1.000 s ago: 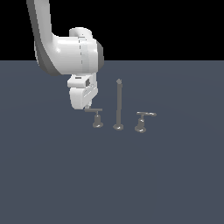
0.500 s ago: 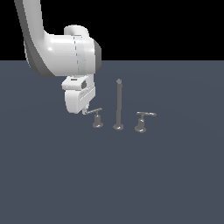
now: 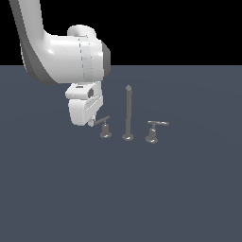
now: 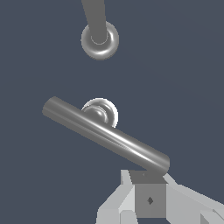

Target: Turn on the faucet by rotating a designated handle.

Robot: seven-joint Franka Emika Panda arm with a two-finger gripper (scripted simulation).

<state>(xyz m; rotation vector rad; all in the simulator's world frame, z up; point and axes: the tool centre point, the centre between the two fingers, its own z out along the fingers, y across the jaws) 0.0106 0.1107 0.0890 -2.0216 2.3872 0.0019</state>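
The faucet stands on the dark floor: a tall thin spout rod (image 3: 127, 113) with a lever handle on either side. The slim handle (image 3: 102, 121) is on the exterior view's left of the rod, its bar tilted on a small round base. My gripper (image 3: 91, 123) is shut and empty, its tip against the bar's outer end. In the wrist view the bar (image 4: 105, 134) lies slantwise over its base, with the gripper (image 4: 146, 176) touching its near end and the spout's base (image 4: 99, 40) beyond.
The chunkier handle (image 3: 154, 128) with a round-ended bar stands on the exterior view's right of the spout. The flat dark grey floor (image 3: 142, 189) spreads all around.
My gripper has moved toward the exterior view's left and a little lower. The slim handle's bar has swung with it, from nearly level to tilted, its outer end following the gripper.
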